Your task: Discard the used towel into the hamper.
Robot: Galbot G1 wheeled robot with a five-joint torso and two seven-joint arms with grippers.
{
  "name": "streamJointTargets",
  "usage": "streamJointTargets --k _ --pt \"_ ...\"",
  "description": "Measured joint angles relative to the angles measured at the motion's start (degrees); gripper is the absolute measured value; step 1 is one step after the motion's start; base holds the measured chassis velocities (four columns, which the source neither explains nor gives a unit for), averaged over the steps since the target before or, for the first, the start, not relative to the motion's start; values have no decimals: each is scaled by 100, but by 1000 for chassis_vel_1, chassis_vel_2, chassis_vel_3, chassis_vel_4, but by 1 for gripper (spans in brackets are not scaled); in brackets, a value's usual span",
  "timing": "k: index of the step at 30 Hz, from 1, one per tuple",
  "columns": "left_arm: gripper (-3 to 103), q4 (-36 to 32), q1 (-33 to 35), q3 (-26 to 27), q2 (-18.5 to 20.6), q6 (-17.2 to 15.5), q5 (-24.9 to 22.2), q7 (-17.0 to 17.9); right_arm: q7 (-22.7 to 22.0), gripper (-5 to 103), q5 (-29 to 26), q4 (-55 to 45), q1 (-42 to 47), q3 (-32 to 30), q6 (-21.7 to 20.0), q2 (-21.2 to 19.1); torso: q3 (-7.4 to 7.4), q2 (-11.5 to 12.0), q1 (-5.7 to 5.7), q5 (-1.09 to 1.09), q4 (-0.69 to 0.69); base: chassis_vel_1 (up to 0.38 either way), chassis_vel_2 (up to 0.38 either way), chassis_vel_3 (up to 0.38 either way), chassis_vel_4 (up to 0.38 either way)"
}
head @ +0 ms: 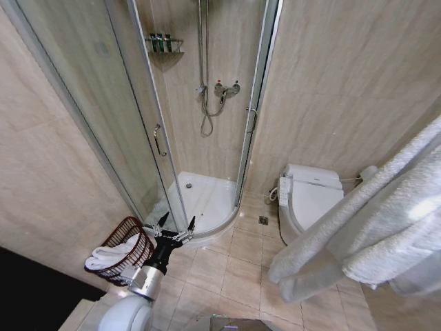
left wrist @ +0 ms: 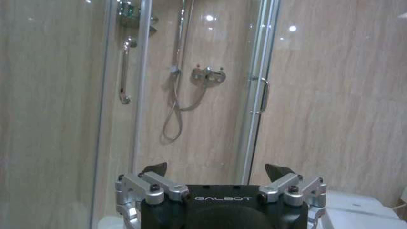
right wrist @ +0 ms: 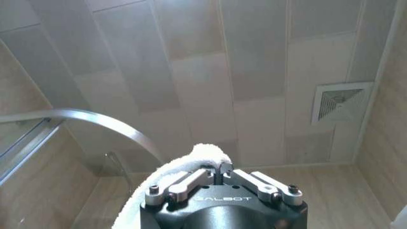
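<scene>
Hamper [head: 131, 249]: round, dark red-brown slats, white cloth inside.
Towel [head: 372, 227]: white, held up away from the hamper, right gripper [right wrist: 219, 172] jaws clamped on it.
Left gripper [head: 175, 226]: just beside hamper, jaws wide.

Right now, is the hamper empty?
No, a white towel already lies in the hamper, draped over its rim.

Head looks down; left wrist faces shower [left wrist: 190, 81]; right wrist, ceiling [right wrist: 210, 71].
</scene>
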State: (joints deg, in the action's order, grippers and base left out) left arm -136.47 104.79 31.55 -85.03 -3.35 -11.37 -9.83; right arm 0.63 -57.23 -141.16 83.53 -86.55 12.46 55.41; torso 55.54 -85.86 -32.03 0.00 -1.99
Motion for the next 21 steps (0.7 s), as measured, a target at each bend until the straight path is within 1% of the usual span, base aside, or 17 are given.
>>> streamJointTargets --k 9,21 --pt "100 0 0 0 0 0 0 0 -1 3 -1 -12 8 -4 -2 11 -7 13 6 0 0 27 28 25 30" --pt "100 0 0 0 0 0 0 0 -19 3 -47 -30 16 -27 -13 -20 -12 23 10 0 -1 91 98 99 86"
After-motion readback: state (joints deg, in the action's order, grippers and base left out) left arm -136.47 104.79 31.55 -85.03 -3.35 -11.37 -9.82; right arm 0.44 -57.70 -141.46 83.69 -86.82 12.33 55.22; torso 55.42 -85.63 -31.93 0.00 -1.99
